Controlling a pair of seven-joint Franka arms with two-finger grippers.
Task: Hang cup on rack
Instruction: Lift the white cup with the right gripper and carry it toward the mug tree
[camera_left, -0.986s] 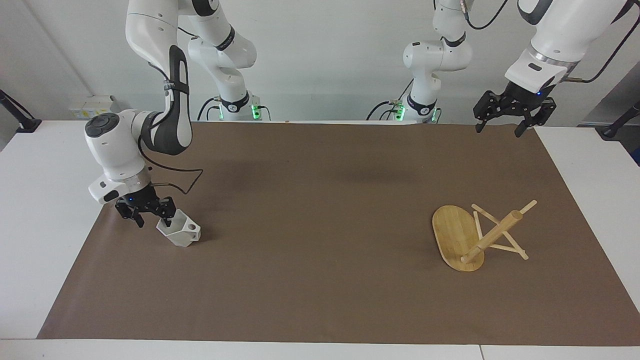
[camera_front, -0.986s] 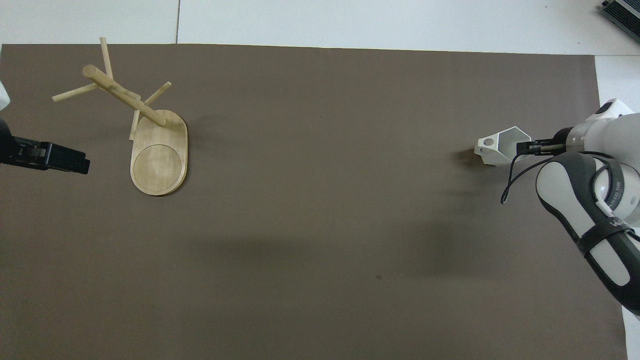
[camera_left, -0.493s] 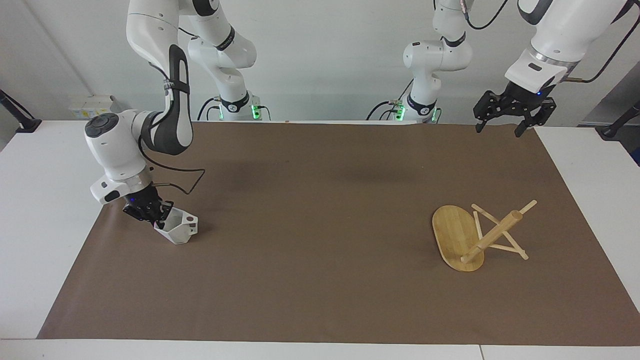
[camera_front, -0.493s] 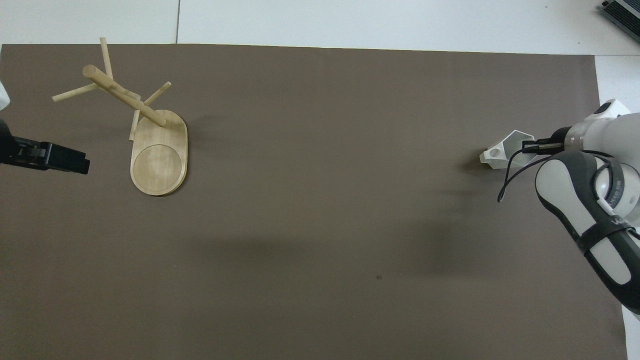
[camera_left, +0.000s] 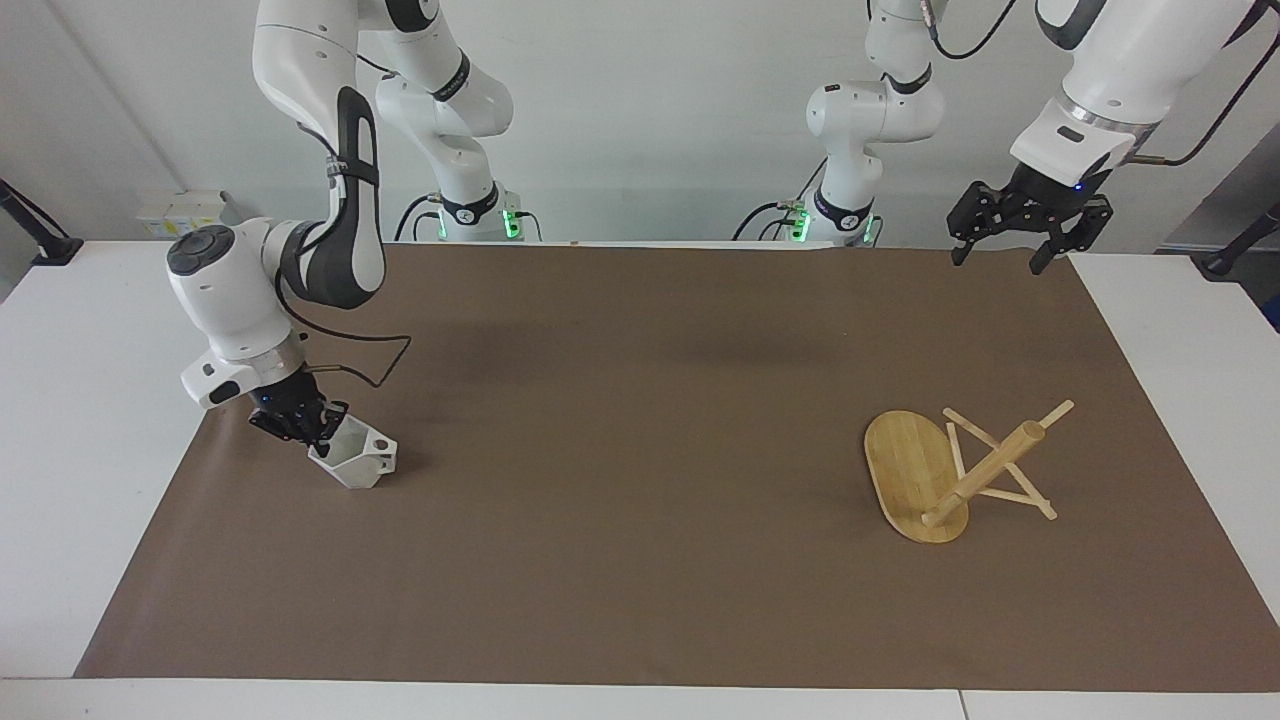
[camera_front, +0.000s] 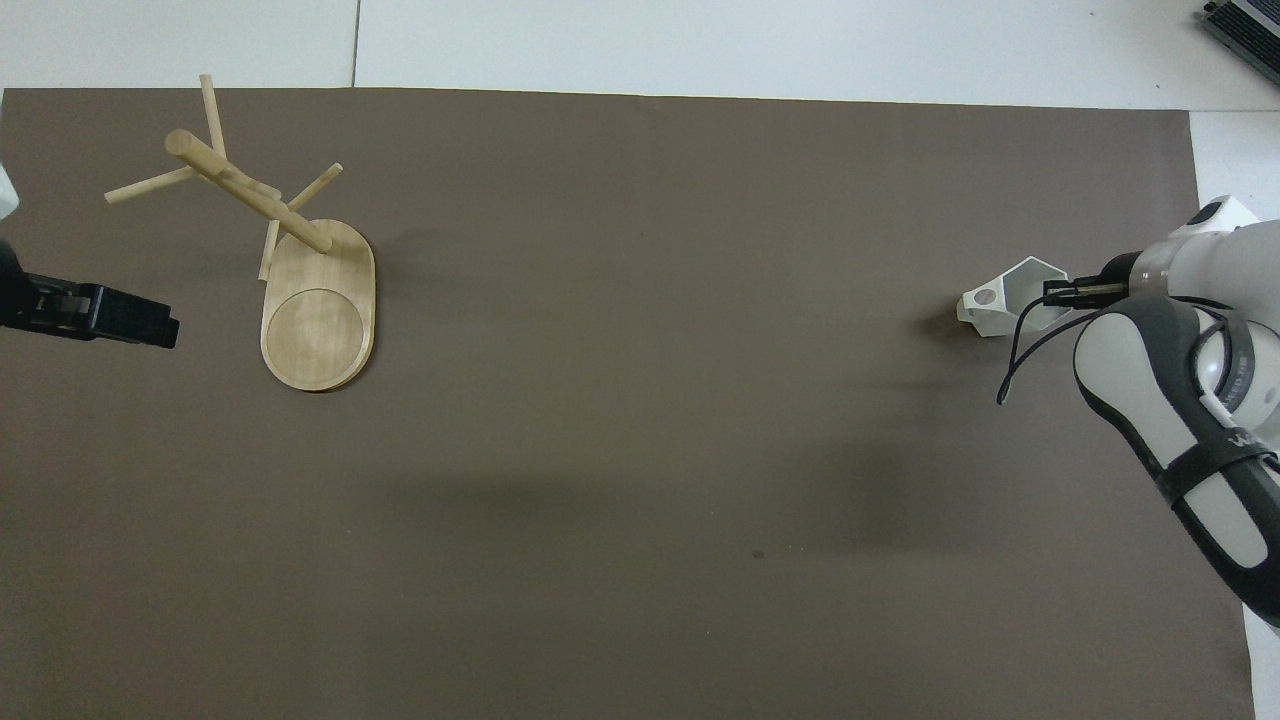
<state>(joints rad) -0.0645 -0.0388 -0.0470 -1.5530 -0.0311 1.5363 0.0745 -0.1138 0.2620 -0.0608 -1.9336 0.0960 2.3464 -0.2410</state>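
Right pincer (camera_left: 318, 428) clamped low; left pincer (camera_left: 1000, 258) spread, raised.

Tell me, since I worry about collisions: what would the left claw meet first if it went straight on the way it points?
Probably the brown mat. The left claw hangs open, pointing down over the mat near the rack, with nothing under it, though depth is unclear.

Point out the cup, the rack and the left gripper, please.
cup (camera_left: 358, 462): facing view, on its white side wall.
rack (camera_left: 905, 465): facing view, on its flat oval base.
left gripper (camera_left: 1003, 256): facing view, midway between its fingertips.
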